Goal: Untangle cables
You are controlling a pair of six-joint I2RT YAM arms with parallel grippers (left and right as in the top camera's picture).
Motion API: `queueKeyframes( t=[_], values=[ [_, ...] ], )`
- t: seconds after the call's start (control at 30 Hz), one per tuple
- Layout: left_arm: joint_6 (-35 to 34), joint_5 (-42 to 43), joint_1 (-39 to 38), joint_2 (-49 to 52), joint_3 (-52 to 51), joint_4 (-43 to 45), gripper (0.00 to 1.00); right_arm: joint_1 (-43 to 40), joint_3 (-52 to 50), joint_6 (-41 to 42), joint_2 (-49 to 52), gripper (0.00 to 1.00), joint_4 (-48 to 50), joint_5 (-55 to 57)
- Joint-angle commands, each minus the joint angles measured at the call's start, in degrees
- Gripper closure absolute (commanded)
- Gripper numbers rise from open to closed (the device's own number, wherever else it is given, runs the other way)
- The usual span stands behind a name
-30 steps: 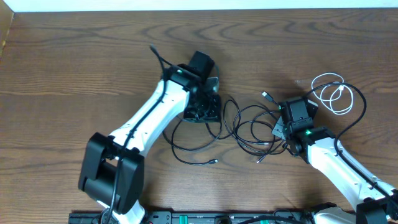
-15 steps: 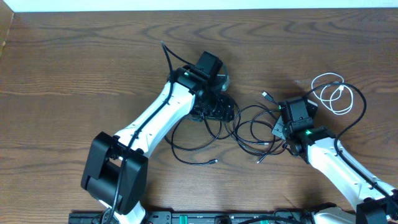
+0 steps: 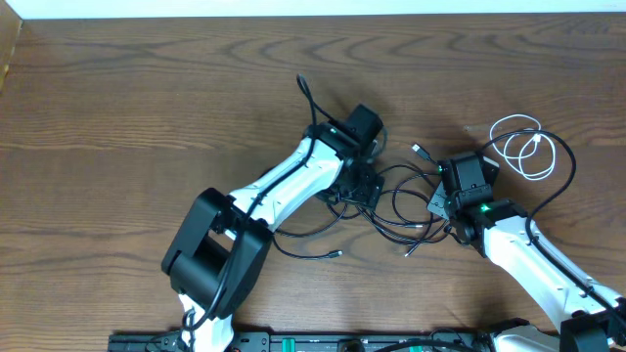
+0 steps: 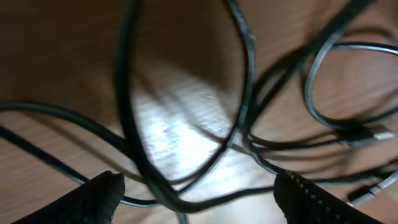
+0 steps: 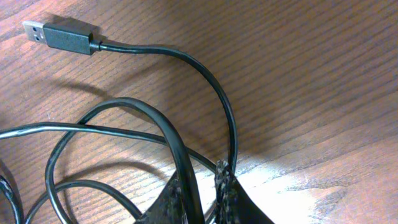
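In the lower middle of the overhead view, the left arm (image 3: 279, 191) has swung rightward from left of centre and now stretches diagonally up to the tangle, elbow folded. Its left tool (image 4: 202, 199) has gone from partly open to spread wide. Loops of the black cable (image 3: 401, 205) lie between its fingers, ungripped. I judge it is lining up a fresh grab, so the knot remains. The right arm (image 3: 533, 254) has not shifted. It reaches in from lower right, and its right tool (image 5: 204, 186) pinches a black strand low over the worktop (image 3: 117, 98). Farther off, upper right, the white cable (image 3: 523, 147) lies coiled apart from the tangle.
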Motion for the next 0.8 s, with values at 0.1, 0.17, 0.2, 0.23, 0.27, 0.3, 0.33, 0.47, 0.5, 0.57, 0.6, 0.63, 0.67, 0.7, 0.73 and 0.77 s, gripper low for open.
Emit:
queueKeyframes(
  t=[0.1, 0.17, 0.2, 0.23, 0.27, 0.3, 0.33, 0.47, 0.5, 0.57, 0.6, 0.63, 0.67, 0.7, 0.73, 0.77],
  values=[
    [-1.44, -4.26, -0.46, 0.63, -0.35, 1.79, 0.18, -0.42, 0.04, -0.17, 0.11, 0.87, 0.00, 0.28],
    [-2.64, -4.26, -0.87, 0.66, -0.35, 2.69, 0.18, -0.42, 0.04, -0.17, 0.11, 0.87, -0.02, 0.11],
    [-3.34, -4.26, -1.18, 0.66, -0.35, 3.30, 0.18, -0.42, 0.04, -0.17, 0.11, 0.87, -0.02, 0.00],
    [-3.39, -4.24, -1.73, 0.68, -0.35, 4.13, 0.18, -0.42, 0.04, -0.17, 0.11, 0.87, -0.02, -0.11],
    [-3.39, -4.26, -2.08, 0.70, -0.35, 4.59, 0.18, -0.42, 0.04, -0.17, 0.11, 0.86, -0.04, -0.11],
    [-3.39, -4.26, -2.60, 0.72, -0.35, 5.07, 0.18, -0.42, 0.04, -0.17, 0.11, 0.86, -0.04, -0.11],
    [-3.39, -4.26, -2.99, 0.76, -0.35, 5.35, 0.18, -0.42, 0.04, -0.17, 0.11, 0.86, -0.04, -0.11],
    [-3.37, -4.31, -4.63, 1.22, -0.35, 6.60, 0.19, -0.42, 0.04, -0.17, 0.11, 0.85, -0.02, -0.11],
    [-3.37, -4.48, -4.94, 1.36, -0.35, 6.86, 0.21, -0.42, 0.04, -0.17, 0.11, 0.85, -0.02, -0.11],
    [-3.37, -5.18, -5.55, 2.08, -0.35, 7.28, 0.27, -0.42, 0.04, -0.17, 0.11, 0.85, -0.02, -0.13],
    [-3.37, -5.27, -5.62, 2.38, -0.35, 7.48, 0.27, -0.42, 0.04, -0.17, 0.11, 0.85, -0.02, -0.13],
    [-3.37, -5.38, -5.62, 2.80, -0.35, 7.58, 0.27, -0.42, 0.04, -0.17, 0.11, 0.85, -0.02, -0.15],
    [-3.37, -5.38, -5.62, 3.30, -0.37, 7.72, 0.27, -0.42, 0.04, -0.17, 0.11, 0.85, -0.02, -0.15],
    [-3.37, -5.38, -5.60, 3.96, -0.39, 7.87, 0.27, -0.42, 0.04, -0.17, 0.11, 0.85, -0.02, -0.22],
    [-3.37, -5.40, -5.60, 5.09, -0.44, 8.07, 0.33, -0.42, 0.04, -0.17, 0.11, 0.85, -0.02, -0.76],
    [-3.34, -5.42, -5.60, 5.90, -0.44, 8.09, 0.39, -0.42, 0.04, -0.17, 0.11, 0.85, 0.00, -1.22]
  ],
)
